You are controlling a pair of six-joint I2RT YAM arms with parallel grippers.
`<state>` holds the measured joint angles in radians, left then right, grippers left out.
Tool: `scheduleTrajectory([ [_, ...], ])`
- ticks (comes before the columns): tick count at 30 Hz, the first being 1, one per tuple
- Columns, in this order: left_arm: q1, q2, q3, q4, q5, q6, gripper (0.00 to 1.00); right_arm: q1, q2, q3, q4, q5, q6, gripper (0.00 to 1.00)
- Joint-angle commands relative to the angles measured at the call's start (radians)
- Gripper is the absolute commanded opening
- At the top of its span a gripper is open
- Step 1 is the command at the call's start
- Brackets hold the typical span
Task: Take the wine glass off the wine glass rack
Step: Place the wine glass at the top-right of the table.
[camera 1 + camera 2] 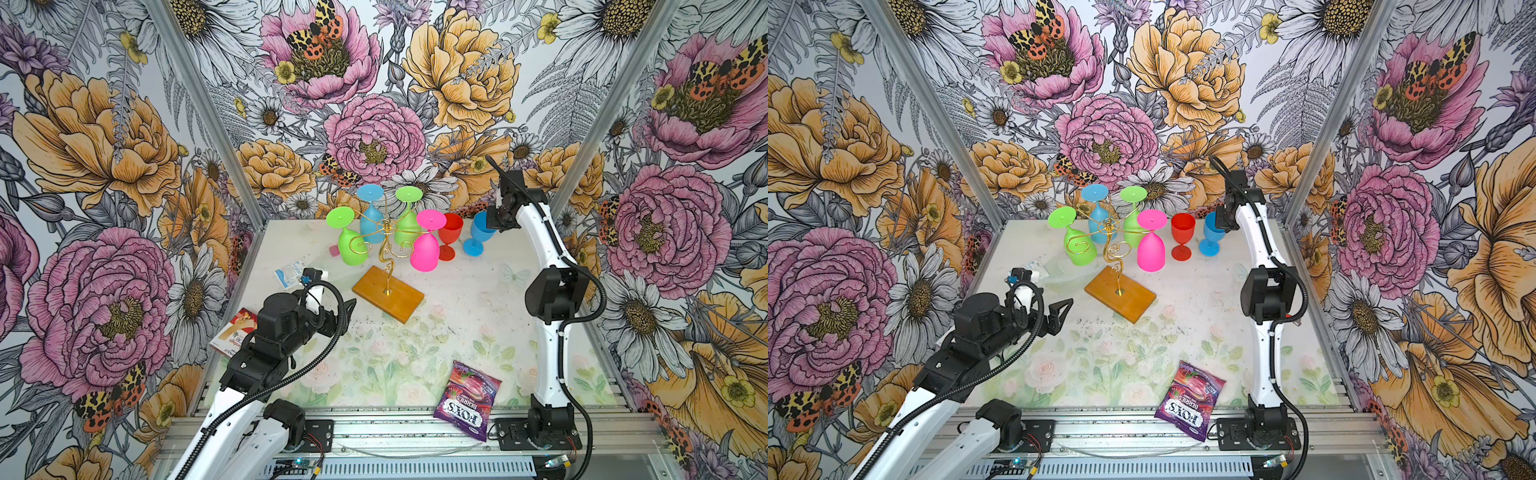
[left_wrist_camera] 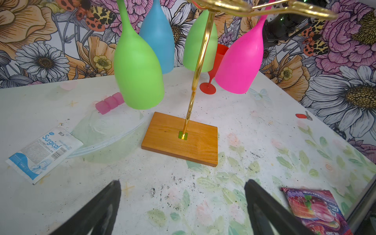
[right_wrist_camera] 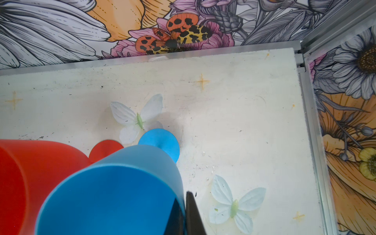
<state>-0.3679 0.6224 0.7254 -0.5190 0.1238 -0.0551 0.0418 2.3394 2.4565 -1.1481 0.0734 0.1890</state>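
I cannot see the right arm's fingertips in either top view. The wrist block covers them at the rim of the upright blue wine glass (image 1: 478,235), right of centre in the frame. At lower left, the left arm hides most of a red-and-white box (image 1: 235,330). The left wrist view cuts off the scroll arms of the wine glass rack (image 2: 179,140) and the feet of every hanging glass. A clear dish (image 2: 107,134) beside the wooden base is hard to make out there.

The right wrist view settles the grip. The right gripper (image 3: 184,205) is clamped on the blue glass's wall, with one finger outside and one a dark shape seen through the plastic. I cannot tell whether the glass's foot rests on the table (image 1: 457,299) or hangs just above it. The red wine glass (image 3: 30,173) stands just beside it. Only the left wrist view shows the print on the surgical packet (image 2: 43,151).

The left gripper (image 2: 182,183) is spread wide and holds nothing. It faces the rack's base but is apart from it. In both top views the rack stands at centre frame and carries four upside-down glasses: the near green glass (image 1: 351,249), hanging blue glass (image 1: 371,226), far green glass (image 1: 406,228) and pink glass (image 1: 424,253). The held blue glass is off the rack, to its right, with the red one between it and the pink.
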Motion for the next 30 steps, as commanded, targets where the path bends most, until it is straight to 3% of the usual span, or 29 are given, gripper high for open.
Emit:
scheduleTrajectory([
  [1,0.012,-0.010,-0.011,0.034,0.021,-0.018,0.96,-0.005,0.027,0.038,0.007,-0.024,-0.003,0.00],
  [20,0.012,-0.013,-0.014,0.034,0.020,-0.021,0.97,0.005,0.051,0.036,0.001,-0.032,-0.001,0.00],
  [30,0.012,-0.013,-0.014,0.033,0.023,-0.021,0.96,0.010,0.052,0.054,0.004,-0.061,-0.004,0.10],
])
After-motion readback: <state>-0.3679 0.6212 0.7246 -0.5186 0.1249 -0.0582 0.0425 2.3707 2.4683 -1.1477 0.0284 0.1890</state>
